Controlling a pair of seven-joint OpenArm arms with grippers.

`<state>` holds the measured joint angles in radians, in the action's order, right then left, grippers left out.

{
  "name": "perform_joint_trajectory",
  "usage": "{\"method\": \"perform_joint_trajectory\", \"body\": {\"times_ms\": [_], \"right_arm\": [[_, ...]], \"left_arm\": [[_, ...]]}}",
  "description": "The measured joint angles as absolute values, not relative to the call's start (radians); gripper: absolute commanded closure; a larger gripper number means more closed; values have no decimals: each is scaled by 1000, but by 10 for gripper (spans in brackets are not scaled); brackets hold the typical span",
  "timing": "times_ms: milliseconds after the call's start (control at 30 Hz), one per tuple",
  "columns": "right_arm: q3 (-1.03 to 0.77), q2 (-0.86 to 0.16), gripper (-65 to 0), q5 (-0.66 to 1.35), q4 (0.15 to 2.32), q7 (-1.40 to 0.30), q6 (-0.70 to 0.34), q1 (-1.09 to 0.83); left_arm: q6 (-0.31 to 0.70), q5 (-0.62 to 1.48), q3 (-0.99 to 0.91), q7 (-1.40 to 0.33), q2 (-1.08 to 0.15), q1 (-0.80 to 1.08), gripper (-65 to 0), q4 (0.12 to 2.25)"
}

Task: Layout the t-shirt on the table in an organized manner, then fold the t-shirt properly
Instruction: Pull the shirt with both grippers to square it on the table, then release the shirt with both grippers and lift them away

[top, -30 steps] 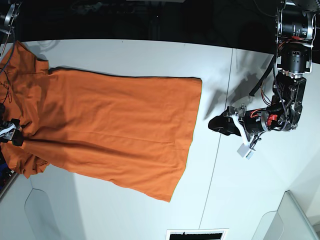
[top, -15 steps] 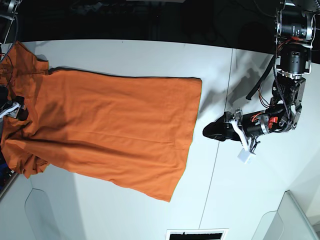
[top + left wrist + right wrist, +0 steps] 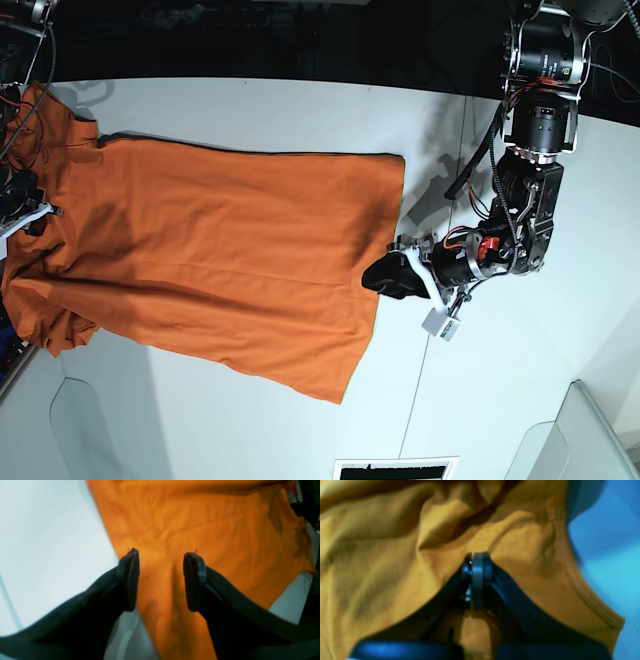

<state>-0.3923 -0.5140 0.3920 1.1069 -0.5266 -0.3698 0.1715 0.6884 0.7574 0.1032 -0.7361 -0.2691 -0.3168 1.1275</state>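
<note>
Your left gripper stands with jaws apart over the hem of the t-shirt; your right gripper is pinched closed at the collar end. The orange shirt lies spread flat across the table — lightly creased, sleeves bunched.

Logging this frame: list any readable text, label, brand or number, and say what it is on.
None readable.
t-shirt: plain orange, no print visible.
table: bare white, no markings.
Small white block hanging off the left arm: too small to tell if it carries text.
Both wrist views: blurred, nothing legible.
</note>
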Motion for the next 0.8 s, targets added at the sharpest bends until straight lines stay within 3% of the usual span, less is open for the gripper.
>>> {"method": "perform_joint_trajectory", "body": {"times_ms": [400, 733, 800], "right_arm": [[-393, -480, 0, 391, 1107, -539, -370, 171], [-393, -480, 0, 419, 1107, -551, -374, 171], [-393, -480, 0, 444, 1106, -555, -418, 171]], "left_arm": [[727, 779, 101, -672, -257, -330, -287, 907], [739, 979, 97, -755, -424, -268, -287, 905], [739, 1018, 98, -754, -448, -248, -287, 906]]}}
